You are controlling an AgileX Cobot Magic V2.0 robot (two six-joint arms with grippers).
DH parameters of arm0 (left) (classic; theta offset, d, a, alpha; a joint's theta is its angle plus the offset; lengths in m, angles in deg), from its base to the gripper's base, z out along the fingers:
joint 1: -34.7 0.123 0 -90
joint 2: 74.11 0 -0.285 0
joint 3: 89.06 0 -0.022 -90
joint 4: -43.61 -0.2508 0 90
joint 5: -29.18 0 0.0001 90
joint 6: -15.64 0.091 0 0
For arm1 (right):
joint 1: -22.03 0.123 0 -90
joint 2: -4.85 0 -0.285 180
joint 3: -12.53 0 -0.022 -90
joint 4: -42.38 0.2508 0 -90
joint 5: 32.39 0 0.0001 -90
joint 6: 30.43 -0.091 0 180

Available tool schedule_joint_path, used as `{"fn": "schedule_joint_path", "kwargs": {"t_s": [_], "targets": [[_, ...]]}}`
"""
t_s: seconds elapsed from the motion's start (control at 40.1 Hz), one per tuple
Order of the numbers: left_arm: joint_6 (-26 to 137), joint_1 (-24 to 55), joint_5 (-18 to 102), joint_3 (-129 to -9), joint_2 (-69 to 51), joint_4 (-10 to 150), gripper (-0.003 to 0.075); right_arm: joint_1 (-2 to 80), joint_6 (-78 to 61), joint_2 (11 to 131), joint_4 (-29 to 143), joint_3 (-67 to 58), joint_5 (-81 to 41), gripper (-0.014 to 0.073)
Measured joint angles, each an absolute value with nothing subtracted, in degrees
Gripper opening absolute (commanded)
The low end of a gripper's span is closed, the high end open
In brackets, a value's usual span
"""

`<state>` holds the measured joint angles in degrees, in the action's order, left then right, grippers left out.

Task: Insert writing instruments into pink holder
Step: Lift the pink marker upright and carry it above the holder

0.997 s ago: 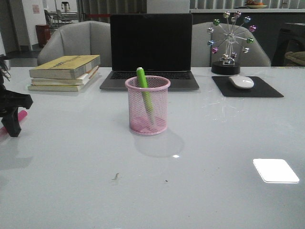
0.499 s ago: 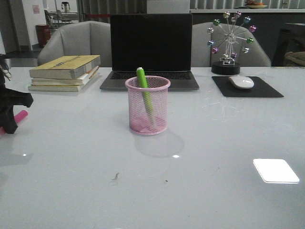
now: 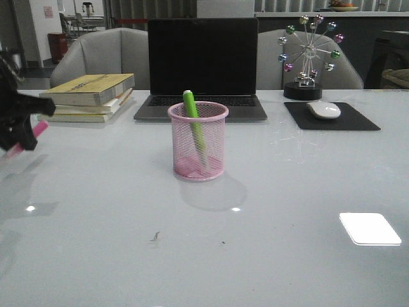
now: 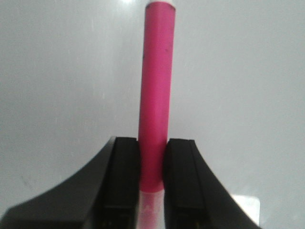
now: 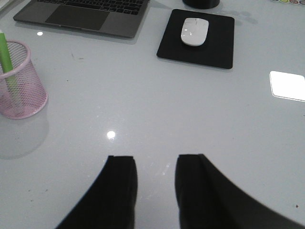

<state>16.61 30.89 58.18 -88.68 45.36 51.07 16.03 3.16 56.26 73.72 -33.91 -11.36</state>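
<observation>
Cup [image 3: 198, 141]: pink mesh, upright, in front of the laptop [image 3: 202, 67]. Green marker [image 3: 193, 125]: already inside, leaning on the cup's rear rim.

Pink marker [image 4: 155, 102]: clamped near its white end by the left gripper [image 4: 152, 179], off the table, well left of the cup, tilted.

Right gripper [image 5: 155, 183]: jaws apart, empty, right of the cup.

Step in hand, judged: carry the pink marker over the cup, turn it upright above the free front opening, lower, then let go without knocking the green marker.

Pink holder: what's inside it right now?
The pink holder holds only the green marker, leaning, its top above the rim. The pink marker is clamped in the left gripper, away from it.
</observation>
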Motion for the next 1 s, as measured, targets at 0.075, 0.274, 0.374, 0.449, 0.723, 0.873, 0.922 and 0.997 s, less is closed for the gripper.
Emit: {"fn": "schedule_joint_path", "kwargs": {"t_s": [0.075,0.274,0.374,0.449,0.723,0.873,0.922,0.997], "targets": [[16.61,29.77,54.54,-90.16,42.88,51.31,0.0099,16.03,3.16,56.26,73.72,-33.91,-11.26,0.0337],[16.61,24.10,44.52,-90.73,37.68,53.35,0.0099,16.03,3.16,56.26,73.72,-33.91,-11.26,0.0337],[16.61,19.83,38.13,-90.73,36.62,53.83,0.0099,16.03,3.16,56.26,73.72,-33.91,-11.26,0.0337],[16.61,16.49,33.42,-90.73,36.54,53.93,0.0099,16.03,3.16,56.26,73.72,-33.91,-11.26,0.0337],[16.61,3.87,15.70,-90.73,36.84,54.84,0.0099,16.03,3.16,56.26,73.72,-33.91,-11.26,0.0337],[16.50,-0.90,4.01,-89.37,39.44,57.55,0.0099,16.03,3.16,56.26,73.72,-33.91,-11.26,0.0337],[16.38,-2.19,-0.23,-87.97,40.57,58.50,0.0099,16.03,3.16,56.26,73.72,-33.91,-11.26,0.0337],[16.27,-4.06,-5.89,-85.87,42.36,59.35,0.0099,16.03,3.16,56.26,73.72,-33.91,-11.26,0.0337]]}}
